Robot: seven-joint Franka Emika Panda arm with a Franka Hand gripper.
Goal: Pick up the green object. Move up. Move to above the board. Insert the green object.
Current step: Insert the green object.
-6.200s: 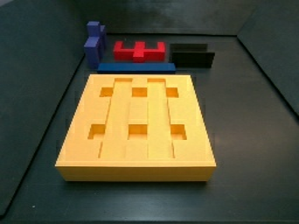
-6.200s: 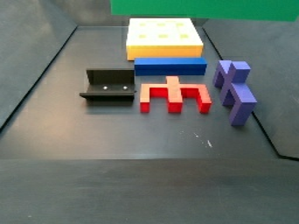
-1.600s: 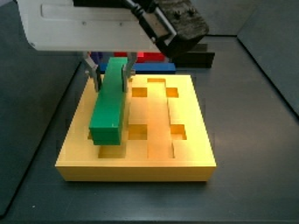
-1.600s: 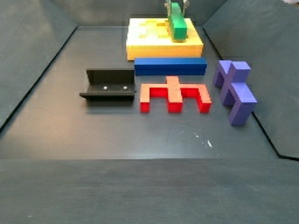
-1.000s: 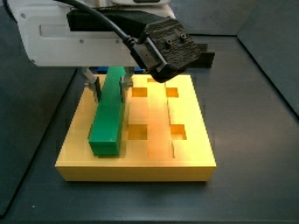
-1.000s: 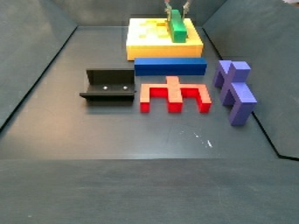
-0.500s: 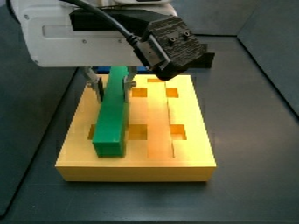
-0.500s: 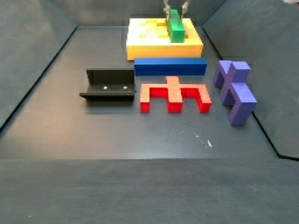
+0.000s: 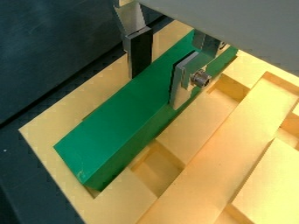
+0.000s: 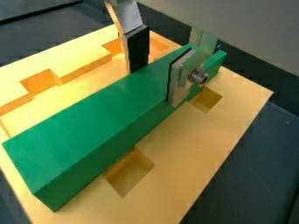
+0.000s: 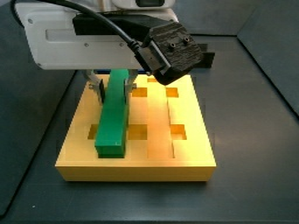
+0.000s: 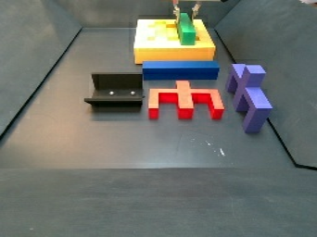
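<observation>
The green object (image 11: 114, 114) is a long bright-green bar lying lengthwise in the groove along one long side of the yellow-orange board (image 11: 187, 153). Both wrist views show the green object (image 9: 128, 122) (image 10: 93, 144) resting low on the board (image 9: 233, 157) (image 10: 198, 175). My gripper (image 9: 160, 83) (image 10: 156, 85) straddles the bar near its far end, one dark pad and one silver plate pressed on its two long sides. In both side views the gripper (image 11: 112, 85) (image 12: 186, 11) stands over the board (image 12: 161, 46) with the bar (image 12: 187, 31) in it.
Beside the board lie a flat blue bar (image 12: 180, 71), a red notched block (image 12: 186, 100) and one purple piece (image 12: 249, 95). The dark fixture (image 12: 113, 91) stands apart on the floor. The arm's white body (image 11: 70, 35) hangs over the board's far end.
The gripper has come down a long way with the green object, which now sits in the board's groove, which was empty before.
</observation>
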